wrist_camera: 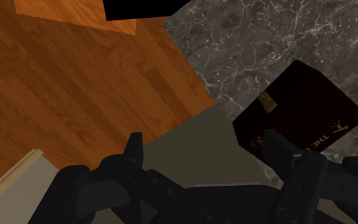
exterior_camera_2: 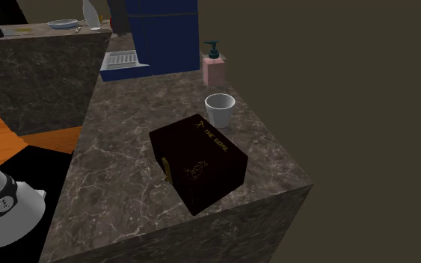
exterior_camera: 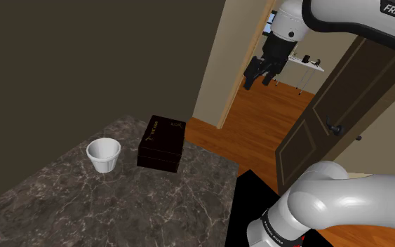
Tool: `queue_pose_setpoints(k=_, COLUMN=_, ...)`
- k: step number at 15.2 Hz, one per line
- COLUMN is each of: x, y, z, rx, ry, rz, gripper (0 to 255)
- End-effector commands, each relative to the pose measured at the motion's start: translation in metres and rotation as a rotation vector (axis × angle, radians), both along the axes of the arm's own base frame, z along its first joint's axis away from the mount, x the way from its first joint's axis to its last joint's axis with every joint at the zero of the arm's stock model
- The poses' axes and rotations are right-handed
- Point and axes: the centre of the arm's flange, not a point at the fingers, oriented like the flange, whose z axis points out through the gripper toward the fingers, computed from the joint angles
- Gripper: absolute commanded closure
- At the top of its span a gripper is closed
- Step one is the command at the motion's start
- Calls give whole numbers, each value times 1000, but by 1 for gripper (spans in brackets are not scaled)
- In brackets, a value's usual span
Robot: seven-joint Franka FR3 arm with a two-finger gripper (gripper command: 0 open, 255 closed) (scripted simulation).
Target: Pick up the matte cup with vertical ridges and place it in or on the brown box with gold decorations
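Tool (exterior_camera: 257,80) hanging up in air, well off to side of worktop (exterior_camera: 76,203), over wood floor (wrist_camera: 75,83) by open door (exterior_camera: 336,123). Fingers spread apart, clear in wrist view (wrist_camera: 204,153).

Cup (exterior_camera: 104,155) white, ridged, upright on dark marble worktop, near box (exterior_camera: 161,142) with small gap, well away from tool.

Box dark brown, gold lettering and clasp, lid shut, close to worktop edge.

Pink soap bottle (exterior_camera_2: 214,69) just behind cup (exterior_camera_2: 220,110) in second exterior view.

The arm (exterior_camera: 360,21) reads "FRANK", cut off; the brown box (exterior_camera_2: 199,161) lid bears gold "THE".
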Motion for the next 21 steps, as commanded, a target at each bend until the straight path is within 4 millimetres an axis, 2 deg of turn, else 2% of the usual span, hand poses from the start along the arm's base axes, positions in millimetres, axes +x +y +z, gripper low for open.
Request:
queue_pose_setpoints(k=1, x=0, y=0, z=0, rx=0, ry=0, rz=0, gripper=0)
queue_pose_setpoints(k=21, x=100, y=222, z=-114, rx=-12, ry=77, rz=2, gripper=0)
